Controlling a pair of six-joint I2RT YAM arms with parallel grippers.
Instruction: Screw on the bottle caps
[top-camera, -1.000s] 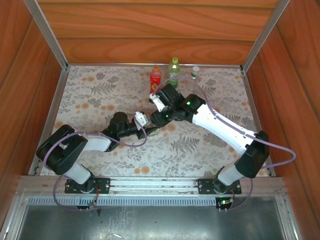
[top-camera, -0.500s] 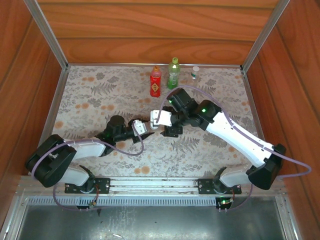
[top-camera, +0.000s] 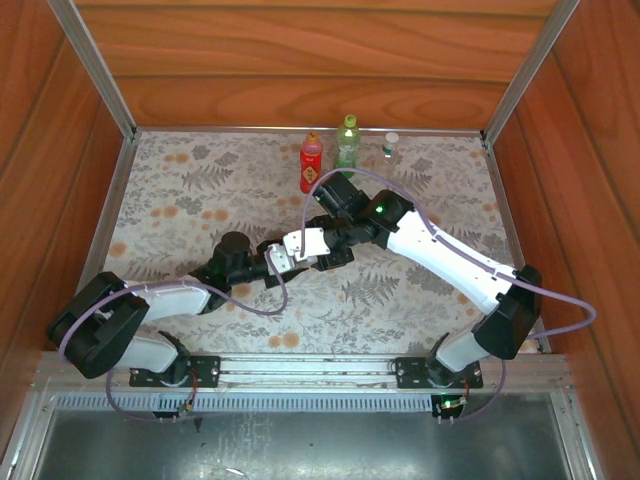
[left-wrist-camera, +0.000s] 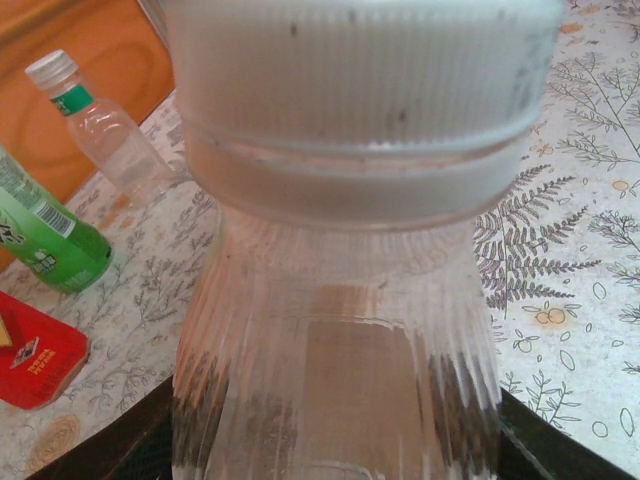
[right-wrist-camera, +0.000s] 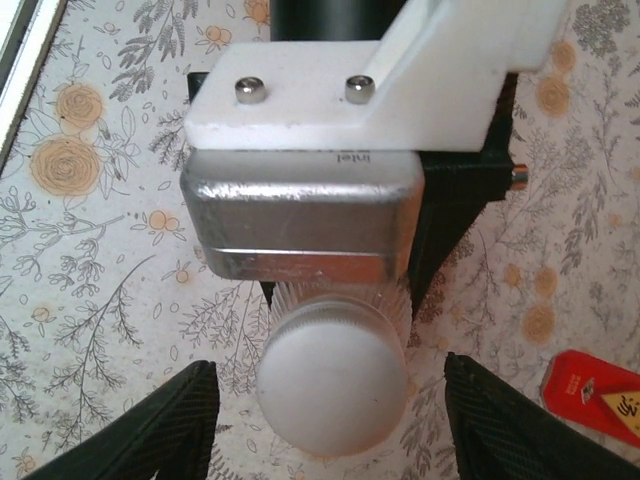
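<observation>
L pincer (left-wrist-camera: 340, 450) clamps clear bottle (left-wrist-camera: 335, 340), white cap (left-wrist-camera: 360, 80) on — R wrist cam: R pincer (right-wrist-camera: 335, 425) splayed either side of cap, apart; bottle base cut off.

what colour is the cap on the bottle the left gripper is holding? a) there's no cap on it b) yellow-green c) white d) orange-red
c, the cap on the clear bottle in the left gripper is plain white, seen close up in the left wrist view and from above in the right wrist view.
</observation>
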